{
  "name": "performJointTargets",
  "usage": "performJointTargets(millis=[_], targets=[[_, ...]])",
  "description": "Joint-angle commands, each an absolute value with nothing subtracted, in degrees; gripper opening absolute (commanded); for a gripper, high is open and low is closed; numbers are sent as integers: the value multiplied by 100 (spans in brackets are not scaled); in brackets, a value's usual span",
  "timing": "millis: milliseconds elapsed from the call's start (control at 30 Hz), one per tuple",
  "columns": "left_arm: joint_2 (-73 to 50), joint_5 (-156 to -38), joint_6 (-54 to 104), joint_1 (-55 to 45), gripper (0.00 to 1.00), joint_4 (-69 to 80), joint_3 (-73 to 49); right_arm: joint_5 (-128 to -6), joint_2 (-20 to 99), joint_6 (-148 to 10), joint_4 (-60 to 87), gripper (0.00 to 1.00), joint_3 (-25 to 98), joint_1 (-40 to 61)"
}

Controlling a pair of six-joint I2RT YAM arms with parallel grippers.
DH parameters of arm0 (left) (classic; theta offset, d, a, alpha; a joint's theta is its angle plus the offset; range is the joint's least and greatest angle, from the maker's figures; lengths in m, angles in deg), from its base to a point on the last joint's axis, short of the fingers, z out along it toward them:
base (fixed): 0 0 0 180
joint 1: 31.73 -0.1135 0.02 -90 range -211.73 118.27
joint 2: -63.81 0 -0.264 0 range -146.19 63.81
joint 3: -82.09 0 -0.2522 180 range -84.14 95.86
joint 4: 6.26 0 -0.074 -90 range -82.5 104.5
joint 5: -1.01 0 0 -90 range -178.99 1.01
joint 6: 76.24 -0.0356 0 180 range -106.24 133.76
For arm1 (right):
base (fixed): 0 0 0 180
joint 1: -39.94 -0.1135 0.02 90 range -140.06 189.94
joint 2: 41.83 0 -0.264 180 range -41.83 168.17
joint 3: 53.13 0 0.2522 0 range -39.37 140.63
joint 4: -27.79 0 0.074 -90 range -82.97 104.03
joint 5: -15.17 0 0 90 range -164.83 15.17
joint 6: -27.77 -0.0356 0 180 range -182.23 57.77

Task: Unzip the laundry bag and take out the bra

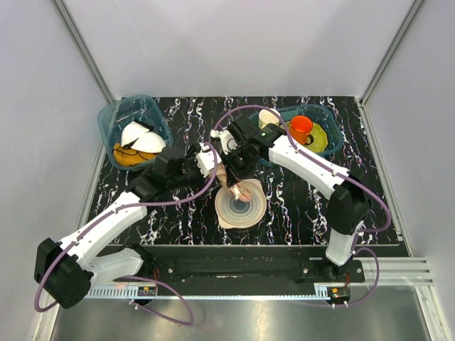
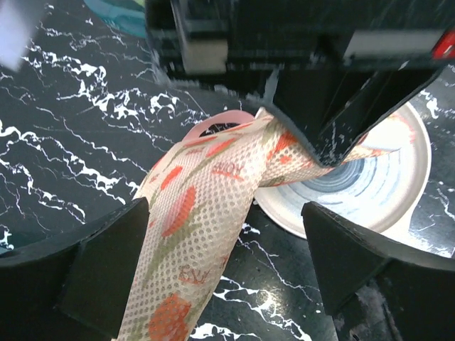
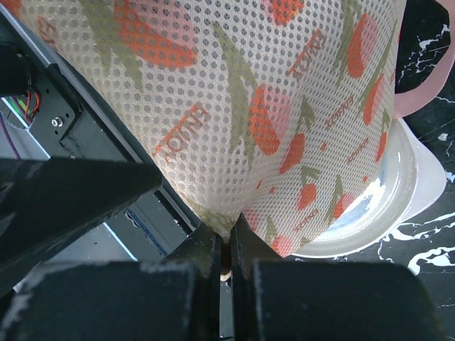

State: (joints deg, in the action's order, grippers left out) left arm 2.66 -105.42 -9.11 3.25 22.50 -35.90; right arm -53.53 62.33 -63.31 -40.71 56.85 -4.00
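White-walled cell (image 1: 234, 42), black marbled table (image 1: 298, 213); top view: teal bin (image 1: 114, 117) at 10 o'clock holding white domes (image 1: 142, 138) and an orange cloth (image 1: 128, 158); second bin (image 1: 330, 124) at 2 o'clock with an orange cup (image 1: 301, 128); pale ringed disc (image 1: 242, 209) on the table just toward 6 o'clock from centre; both arms meet above the disc's 12 o'clock edge; bag (image 2: 206, 213) is up off the table between the two grippers, hanging over the disc's 11 o'clock side, a pinkish fold drooping onto the disc; left wrist view: bag is a twisted mesh strip with red and green print, running from 7 o'clock up to 1 o'clock, pink trim (image 2: 220, 122) looping at its 12 o'clock end; left gripper (image 2: 224, 241) jaws spread wide, one finger on each side of the strip, whether either finger touches it I cannot tell; right gripper (image 3: 226, 245) jaws pressed together, pinching a fold of the mesh at the bag's edge; right wrist view: mesh fills the frame from 9 to 2 o'clock and tapers down into the pinch at 6 o'clock, disc rim showing at 4 o'clock behind it, pink trim at 3 o'clock; zip not identifiable in any view.
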Motion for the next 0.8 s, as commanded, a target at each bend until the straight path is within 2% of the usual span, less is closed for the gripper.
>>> performJointTargets(millis=[0,67,133,167,200,233,267,300,433,667,733,767], targets=[[255,-10394,-1155,333,94,1524,-3809,-4961,6048,-6249,-4011,0,5775,-304],[194,-10385,-1199,333,82,1523,-3783,-4820,5960,-6249,-3993,0,5740,-295],[44,-10341,-1208,333,63,1576,-3713,-4724,5890,-6249,-3958,0,5713,-277],[-8,-10254,-1234,333,23,1611,-3695,-4697,5855,-6267,-3923,0,5704,-243],[-79,-10244,-1278,325,6,1672,-3660,-4705,5820,-6302,-3914,19,5669,-225],[-105,-10218,-1296,325,0,1742,-3590,-4827,5732,-6337,-3897,51,5652,-199],[-97,-10209,-1261,307,0,1830,-3572,-4985,5653,-6407,-3784,78,5617,-163],[-79,-10235,-1217,298,0,1848,-3572,-5230,5548,-6495,-3643,99,5425,-154],[87,-10139,-857,202,0,1848,-3581,-6206,4636,-6750,-2861,100,4835,47],[35,-10622,-435,-106,0,2182,-3317,-7008,3456,-7749,-1884,99,3736,636],[26,-10613,-399,-132,0,2173,-3299,-6851,3227,-8085,-1823,95,3455,715],[0,-10648,-365,-150,0,2173,-3291,-6780,3157,-8486,-1683,88,3341,716]])
